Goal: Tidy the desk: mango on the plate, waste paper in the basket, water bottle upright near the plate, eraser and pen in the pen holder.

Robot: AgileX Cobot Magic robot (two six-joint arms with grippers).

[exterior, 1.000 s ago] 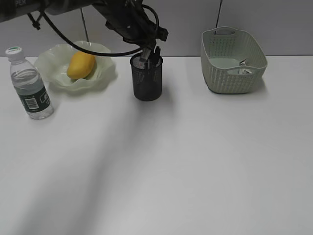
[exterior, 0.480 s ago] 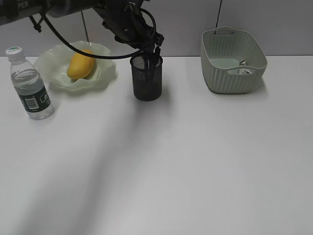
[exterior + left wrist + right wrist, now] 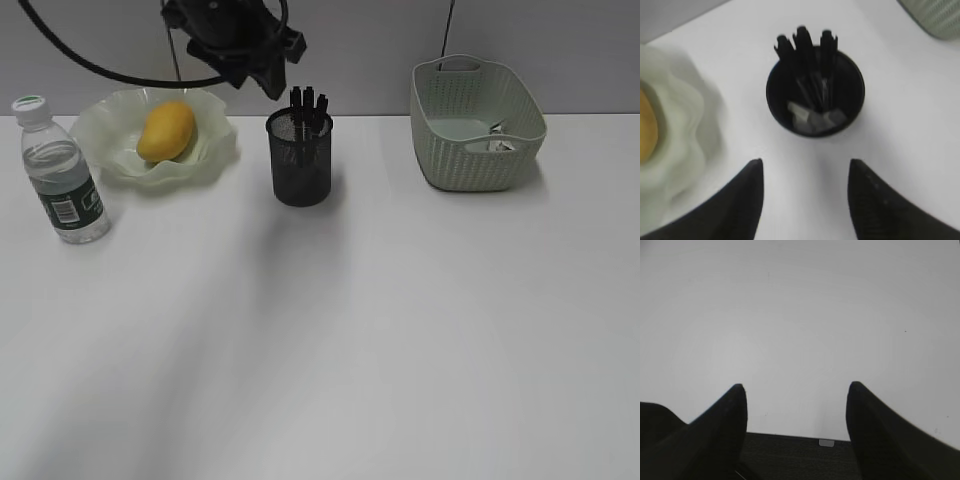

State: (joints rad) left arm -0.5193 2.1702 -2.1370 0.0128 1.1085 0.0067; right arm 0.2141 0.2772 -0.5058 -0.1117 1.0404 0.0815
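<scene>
Exterior view: my left gripper (image 3: pixel 268 78) hangs above the pen holder (image 3: pixel 300 157), jaws apart, nothing between them. Left wrist view looks down into the pen holder (image 3: pixel 815 92): three black pens (image 3: pixel 807 60) stand at its 12 o'clock side, pale eraser pieces (image 3: pixel 815 117) lie on the bottom. Mango (image 3: pixel 166 130) sits in the plate (image 3: pixel 205 150), at 9 o'clock from the holder. Water bottle (image 3: pixel 58 172) stands upright at the plate's 8 o'clock. Basket (image 3: pixel 476 125) at 3 o'clock holds the waste paper (image 3: pixel 497 141). Right gripper (image 3: pixel 796 392) has its jaws apart over bare white worktop (image 3: pixel 800 315), empty.
</scene>
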